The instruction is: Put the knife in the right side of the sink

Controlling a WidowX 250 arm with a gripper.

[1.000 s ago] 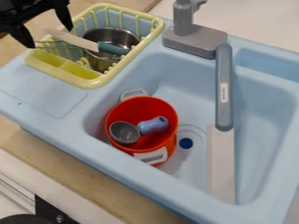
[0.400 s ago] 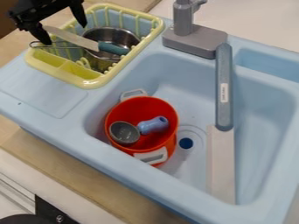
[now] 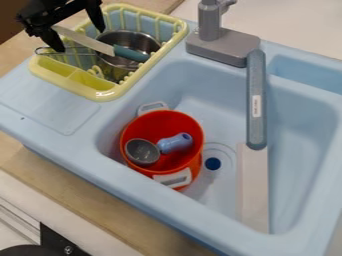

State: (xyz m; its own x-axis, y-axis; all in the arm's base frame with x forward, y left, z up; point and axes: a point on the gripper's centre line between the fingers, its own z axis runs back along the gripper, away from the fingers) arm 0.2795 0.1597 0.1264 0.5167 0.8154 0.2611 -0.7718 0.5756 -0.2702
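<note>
Two dark fingers [image 3: 51, 40] on your hand [image 3: 81, 39] point down over the yellow dish rack [image 3: 107, 95], coming in at the upper left of the view. You have the hand slanted, so one fingertip sits lower and farther left while the other sits higher and to the right. It is spread wide, with the pale blade of the knife [image 3: 86, 41] running through the space between the fingers. You aren't gripping the knife; whether a finger touches the blade, I can't tell.

The knife lies at a slant across the rack, its tip up by your hand and its teal handle leading away to the right and slightly down, over the metal pot [image 3: 145, 41]. Just beneath your lower fingertip is a thin wire piece [image 3: 70, 53].

Down and to the right of the hand, well apart from it, the blue sink [image 3: 87, 132] holds a red bucket [image 3: 168, 119] with a grey cup [image 3: 142, 151] and a light blue piece [image 3: 176, 143] inside. The dark drain [image 3: 212, 163] is just beside the bucket. Farther right of your hand stands the grey faucet [image 3: 224, 46], its long spout [image 3: 256, 100] reaching over the sink above a pale strip [image 3: 253, 190].
</note>
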